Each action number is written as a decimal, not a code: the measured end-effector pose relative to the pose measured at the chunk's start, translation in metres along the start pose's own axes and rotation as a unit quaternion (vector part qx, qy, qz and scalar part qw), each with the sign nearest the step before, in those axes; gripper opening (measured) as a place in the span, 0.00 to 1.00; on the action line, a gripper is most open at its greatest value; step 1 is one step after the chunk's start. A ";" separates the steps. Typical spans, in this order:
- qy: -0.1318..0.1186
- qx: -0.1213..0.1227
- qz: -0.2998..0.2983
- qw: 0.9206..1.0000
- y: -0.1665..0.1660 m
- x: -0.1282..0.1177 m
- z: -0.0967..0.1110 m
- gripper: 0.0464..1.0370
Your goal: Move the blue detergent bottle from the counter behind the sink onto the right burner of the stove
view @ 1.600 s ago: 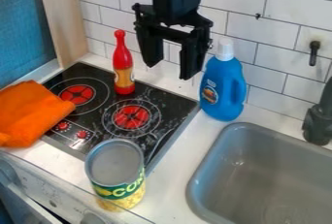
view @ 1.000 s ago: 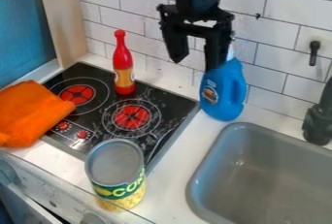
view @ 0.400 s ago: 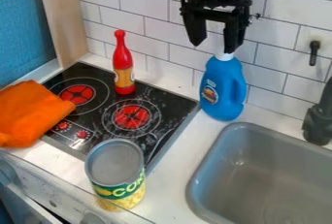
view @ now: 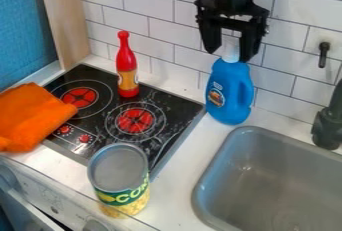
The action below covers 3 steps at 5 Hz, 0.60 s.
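Observation:
The black gripper [view: 228, 56] hangs at the upper middle right with its two fingers apart, one on each side of the white cap [view: 231, 51] as seen from the camera. Below the cap is the blue detergent bottle [view: 229, 92], upright on the counter between the stove and the sink, near the tiled wall. Whether the fingers touch the cap, I cannot tell. A red bottle with a yellow label [view: 127, 67] stands upright at the back of the stove, left of the gripper.
The black stove top [view: 100, 120] has red burners. An orange cloth [view: 30, 117] lies over its left edge. A corn can [view: 119, 177] stands at the stove's front edge. The grey sink [view: 267, 142] and a black faucet [view: 328, 125] are at right.
The gripper has moved right from between the two bottles to above the blue bottle, then come down a little around the cap in view. The bottles, cloth and can have stayed in place.

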<state>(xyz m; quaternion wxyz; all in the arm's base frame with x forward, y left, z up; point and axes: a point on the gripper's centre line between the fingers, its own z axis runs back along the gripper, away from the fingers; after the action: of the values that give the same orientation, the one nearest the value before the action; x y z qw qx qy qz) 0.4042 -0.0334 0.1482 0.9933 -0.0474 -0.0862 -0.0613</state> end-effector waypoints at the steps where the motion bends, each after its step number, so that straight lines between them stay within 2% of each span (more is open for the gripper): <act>1: 0.000 -0.001 -0.003 1.000 -0.003 0.001 -0.004 0.97; 2: 0.001 0.004 -0.004 1.000 -0.002 0.003 -0.011 0.97; 3: 0.000 0.019 0.002 1.000 0.003 0.007 -0.013 0.91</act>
<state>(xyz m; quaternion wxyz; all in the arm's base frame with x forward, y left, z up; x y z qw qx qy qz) 0.4134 -0.0321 0.1359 0.9941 -0.0291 -0.0876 -0.0575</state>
